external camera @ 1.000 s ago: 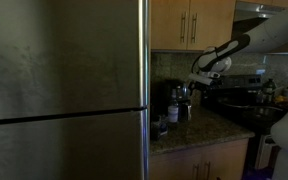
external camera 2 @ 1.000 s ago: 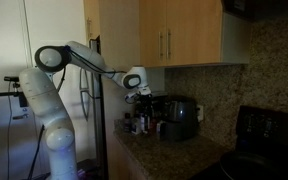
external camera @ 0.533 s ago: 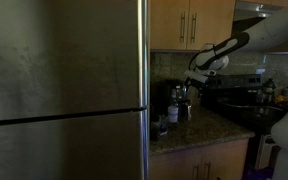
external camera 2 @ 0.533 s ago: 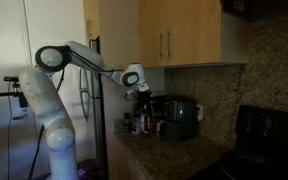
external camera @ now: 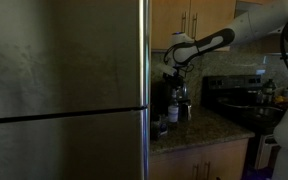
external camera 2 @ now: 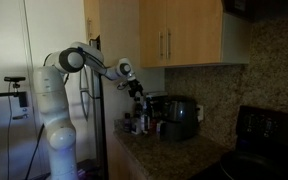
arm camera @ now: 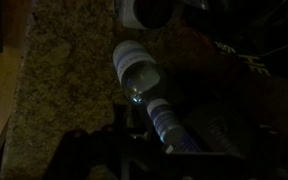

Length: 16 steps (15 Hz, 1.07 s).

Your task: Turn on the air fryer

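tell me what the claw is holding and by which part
Nothing, as far as shows: the claw hangs in the air above the bottles, apart from the air fryer. Its jaws are too dark to read.

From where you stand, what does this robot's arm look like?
The arm is rounded white segments with dark bands at the joints, thickest at its base. A small dark gripper caps the end. No markings are readable.

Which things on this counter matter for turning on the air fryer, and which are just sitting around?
Part of the job:
air fryer
gripper, over the bottles, not at the fryer

Just lying about:
bottles
cooking range
fridge
cabinets
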### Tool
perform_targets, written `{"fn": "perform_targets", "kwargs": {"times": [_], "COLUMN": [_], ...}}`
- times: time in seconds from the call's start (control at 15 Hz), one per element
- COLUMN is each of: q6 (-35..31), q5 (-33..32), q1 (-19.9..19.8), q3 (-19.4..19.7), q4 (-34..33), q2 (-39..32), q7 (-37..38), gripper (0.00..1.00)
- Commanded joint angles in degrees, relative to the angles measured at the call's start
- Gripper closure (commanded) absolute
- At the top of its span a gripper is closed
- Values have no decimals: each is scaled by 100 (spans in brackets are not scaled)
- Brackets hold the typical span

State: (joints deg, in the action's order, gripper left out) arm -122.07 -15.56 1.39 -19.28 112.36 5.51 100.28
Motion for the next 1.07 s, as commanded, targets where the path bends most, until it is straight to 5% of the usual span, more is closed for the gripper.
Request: {"fn": "perform_targets", "kwargs": {"times": [0.0,0.33,0.4,0.73,1.0], "q6": [1524,3880,4173,4131,3749], "q5": [-790,-1682,-1432,-1254,-282], "q1": [337,511,498,559,336], "q3": [159,289,387,565,999], "q4": [-839,-1734,-1989,-1942,-1884], "q2": [-294,-252,-392,-267,-932], "q7": [681,719,404,331,317], "gripper": [0,0,0,0,0]}}
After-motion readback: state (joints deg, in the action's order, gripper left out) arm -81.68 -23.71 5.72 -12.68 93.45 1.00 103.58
